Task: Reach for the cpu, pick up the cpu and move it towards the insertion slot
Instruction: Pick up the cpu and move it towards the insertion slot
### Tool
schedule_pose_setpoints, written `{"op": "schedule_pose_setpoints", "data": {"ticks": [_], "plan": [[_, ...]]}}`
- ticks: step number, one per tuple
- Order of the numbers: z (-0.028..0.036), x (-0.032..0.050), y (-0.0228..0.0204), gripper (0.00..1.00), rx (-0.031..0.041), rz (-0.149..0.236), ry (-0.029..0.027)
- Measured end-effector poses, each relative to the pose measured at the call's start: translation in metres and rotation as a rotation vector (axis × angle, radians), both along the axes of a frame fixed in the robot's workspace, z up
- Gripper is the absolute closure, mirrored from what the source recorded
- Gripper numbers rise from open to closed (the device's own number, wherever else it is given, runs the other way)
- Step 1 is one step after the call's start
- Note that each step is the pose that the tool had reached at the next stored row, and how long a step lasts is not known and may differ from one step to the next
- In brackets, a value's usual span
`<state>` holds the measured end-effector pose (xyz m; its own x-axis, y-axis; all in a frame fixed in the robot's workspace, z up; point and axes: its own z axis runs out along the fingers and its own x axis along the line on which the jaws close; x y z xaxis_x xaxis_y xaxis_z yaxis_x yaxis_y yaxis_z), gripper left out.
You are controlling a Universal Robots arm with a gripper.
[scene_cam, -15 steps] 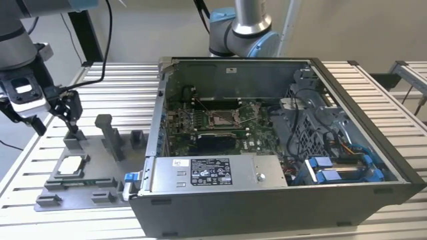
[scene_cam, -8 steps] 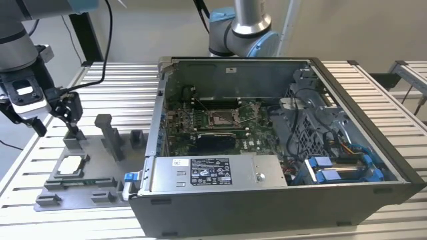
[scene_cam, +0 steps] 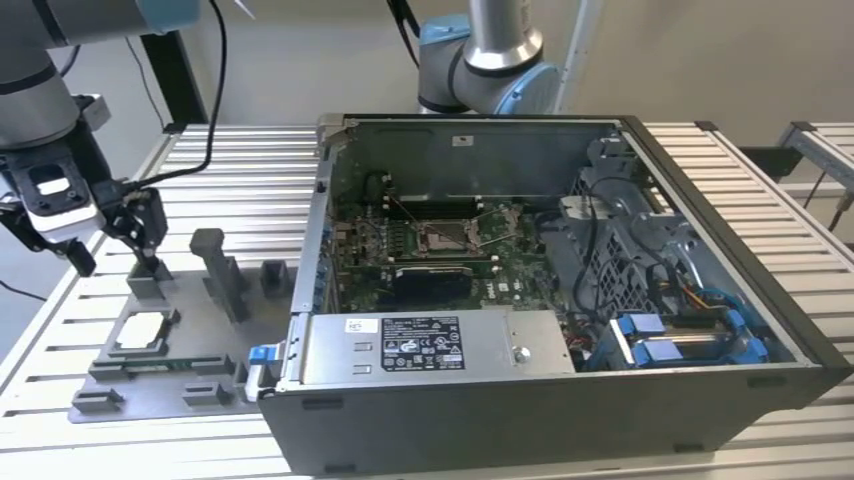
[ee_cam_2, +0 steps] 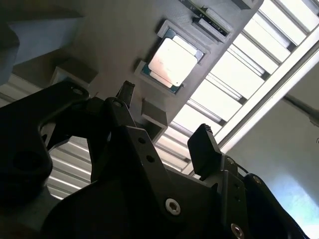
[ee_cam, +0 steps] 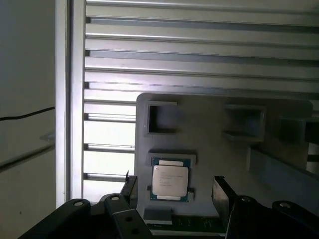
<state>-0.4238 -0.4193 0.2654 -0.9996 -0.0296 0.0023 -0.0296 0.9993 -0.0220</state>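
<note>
The cpu (scene_cam: pixel 144 331), a flat square chip with a pale metal top, lies in a recess of the grey fixture plate (scene_cam: pixel 187 360) at the exterior view's left. In both wrist views the cpu (ee_cam_2: pixel 173 60) (ee_cam: pixel 170 180) lies flat and bare. My gripper (scene_cam: pixel 118 265) hangs above the plate, just behind the chip. It is open (ee_cam_2: pixel 164 119) (ee_cam: pixel 174 183), with nothing between the fingers and the chip lying below the gap. The insertion slot (scene_cam: pixel 447 236), a metal-framed socket, sits on the green board inside the open computer case.
Raised dark grey blocks (scene_cam: pixel 220 270) stand on the fixture plate close to my gripper. The case wall (scene_cam: pixel 318 230) rises between the plate and the socket. A second arm's base (scene_cam: pixel 487 60) stands behind the case. The slatted aluminium table (scene_cam: pixel 254 170) lies all around.
</note>
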Motion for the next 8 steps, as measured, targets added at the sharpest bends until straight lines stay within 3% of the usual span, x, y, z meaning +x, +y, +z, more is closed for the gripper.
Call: {"op": "schedule_pose_setpoints", "data": {"ticks": [8], "plan": [[-0.0041,0.0000,0.0000,0.00,-0.0018,0.000,-0.0001]]}}
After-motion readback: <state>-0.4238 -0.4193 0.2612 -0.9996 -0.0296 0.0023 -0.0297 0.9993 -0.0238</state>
